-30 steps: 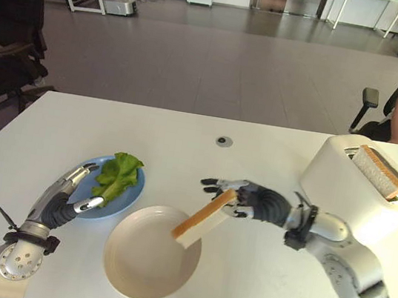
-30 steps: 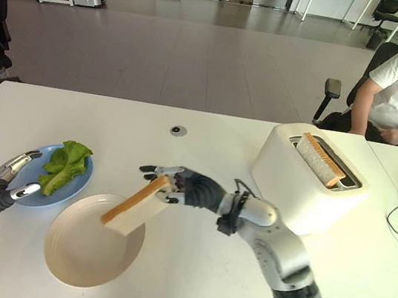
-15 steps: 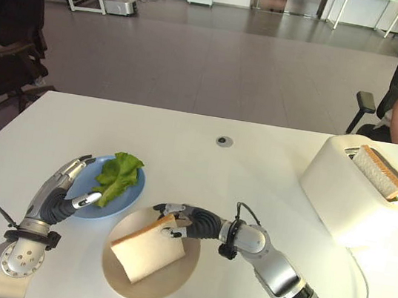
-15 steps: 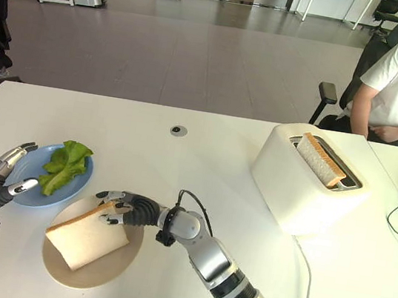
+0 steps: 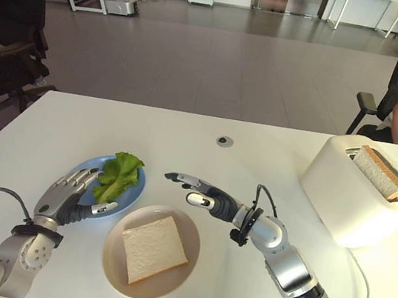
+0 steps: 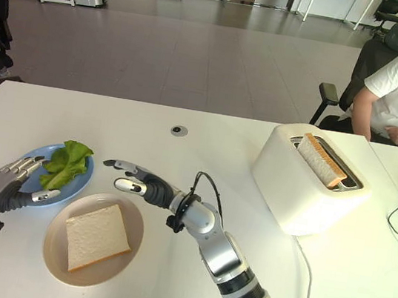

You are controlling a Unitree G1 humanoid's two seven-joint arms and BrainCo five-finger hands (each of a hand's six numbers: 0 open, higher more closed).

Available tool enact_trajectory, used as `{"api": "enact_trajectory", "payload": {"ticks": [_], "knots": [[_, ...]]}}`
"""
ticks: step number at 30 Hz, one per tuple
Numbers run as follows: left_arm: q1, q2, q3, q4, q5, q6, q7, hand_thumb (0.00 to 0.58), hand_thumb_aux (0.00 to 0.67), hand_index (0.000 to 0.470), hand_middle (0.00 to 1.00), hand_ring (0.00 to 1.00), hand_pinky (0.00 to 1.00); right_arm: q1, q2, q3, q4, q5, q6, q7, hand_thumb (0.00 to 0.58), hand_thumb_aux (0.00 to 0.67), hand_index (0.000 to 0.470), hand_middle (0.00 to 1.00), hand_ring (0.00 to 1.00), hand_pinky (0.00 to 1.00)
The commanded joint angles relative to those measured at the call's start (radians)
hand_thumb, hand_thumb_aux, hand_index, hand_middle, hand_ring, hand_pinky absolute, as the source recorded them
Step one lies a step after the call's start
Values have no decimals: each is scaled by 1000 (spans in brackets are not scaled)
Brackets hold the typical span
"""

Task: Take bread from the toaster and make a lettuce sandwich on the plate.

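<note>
Left eye view, nearest first: a bread slice lies flat on the beige plate. Just beyond its rim hovers the right hand, fingers spread, empty and clear of the bread. The left hand, also spread, sits at the blue plate holding lettuce. Farther right, the toaster holds another slice.

The white table carries a beige plate, a blue plate and a white toaster.
</note>
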State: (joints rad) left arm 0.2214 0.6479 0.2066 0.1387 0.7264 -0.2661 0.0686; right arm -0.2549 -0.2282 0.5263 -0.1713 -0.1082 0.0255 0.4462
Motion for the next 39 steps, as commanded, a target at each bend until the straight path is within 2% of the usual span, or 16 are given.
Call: {"api": "enact_trajectory", "payload": {"ticks": [1,2,3,4,6,8,10,11,13,14,15,20,24,30,36,39], "knots": [[-37,29,-41,60,15,81,-31,578,628,441,0,0,0,37,-36,-29,-11,-45,-50,-11,0,0,0,0,0,0],[-44,33,-48,72,12,91,-32,580,662,464,0,0,0,46,-40,-32,-11,-52,-60,-13,0,0,0,0,0,0],[-52,37,-57,87,9,97,-28,580,670,470,0,0,0,54,-46,-34,-8,-62,-75,-16,223,145,101,0,0,0],[-60,42,-65,101,4,101,-24,580,670,470,0,0,0,60,-50,-35,-4,-70,-87,-20,291,197,138,0,0,0],[-71,49,-79,123,-4,104,-17,580,670,470,0,0,0,67,-52,-42,4,-82,-103,-25,271,181,127,0,0,0],[-77,54,-93,140,-13,101,-12,580,670,470,0,0,0,68,-53,-48,4,-85,-109,-25,310,213,149,0,0,0],[-80,59,-103,149,-19,97,-2,571,586,411,0,0,0,67,-53,-53,4,-85,-114,-22,377,273,192,0,0,0],[-77,62,-102,144,-24,97,2,569,578,405,0,0,0,66,-52,-54,5,-86,-117,-20,352,250,175,0,0,0],[-69,76,-94,124,-30,101,9,563,554,389,0,0,0,68,-54,-58,9,-90,-125,-19,201,129,90,0,0,0],[-62,86,-88,109,-29,106,11,538,489,343,0,0,0,69,-55,-60,11,-93,-128,-20,0,0,0,0,0,0],[-55,95,-79,89,-29,112,11,520,455,319,0,0,0,69,-56,-63,16,-95,-132,-22,0,0,0,0,0,0],[-41,108,-76,7,-21,145,1,516,447,313,0,0,0,75,-57,-71,32,-111,-151,-27,0,0,0,0,0,0],[-51,89,-113,19,-37,139,-4,493,410,288,0,0,0,77,-54,-67,45,-127,-164,-30,0,0,0,0,0,0],[-64,83,-151,51,-46,133,-2,506,431,302,0,0,0,80,-50,-73,57,-140,-180,-36,0,0,0,0,0,0],[-67,75,-169,50,-57,132,-3,496,415,291,0,0,0,81,-48,-73,61,-150,-188,-40,0,0,0,0,0,0],[-62,75,-172,52,-59,133,-1,476,386,271,0,0,0,83,-46,-72,62,-157,-191,-41,0,0,0,0,0,0]]}}
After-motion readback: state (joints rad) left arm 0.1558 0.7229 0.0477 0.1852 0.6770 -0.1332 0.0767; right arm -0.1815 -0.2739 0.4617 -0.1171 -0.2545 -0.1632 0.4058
